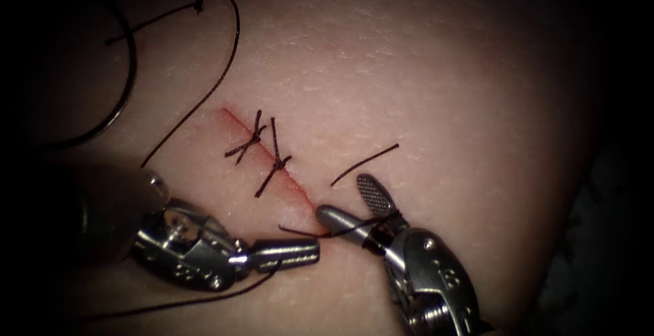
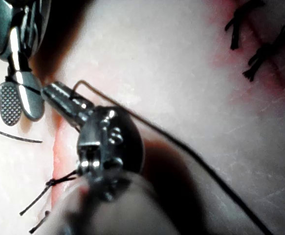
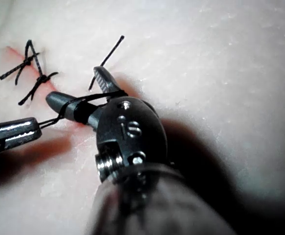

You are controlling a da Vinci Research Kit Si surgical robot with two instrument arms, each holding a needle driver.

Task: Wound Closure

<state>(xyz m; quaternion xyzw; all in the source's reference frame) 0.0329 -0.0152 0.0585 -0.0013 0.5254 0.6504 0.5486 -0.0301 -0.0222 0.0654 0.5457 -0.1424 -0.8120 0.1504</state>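
Endoscope view: two tools are meeting at the near end of the cut [image 1: 272, 155] in the tissue [image 1: 443, 70]. The left tool [image 1: 310, 251], coming in from eight o'clock, is keeping its jaws pressed together on the thread [image 1: 300, 231], which is running across the cut and wrapping around the right tool [image 1: 351, 206]. That tool, entering from five o'clock, is holding its jaws spread, gripping nothing. Two knotted stitches [image 1: 262, 148] are crossing the cut toward eleven o'clock. A short loose thread piece [image 1: 364, 164] is lying right of the cut. The needle [image 1: 122, 84] is lying on the tissue at ten o'clock, well apart.
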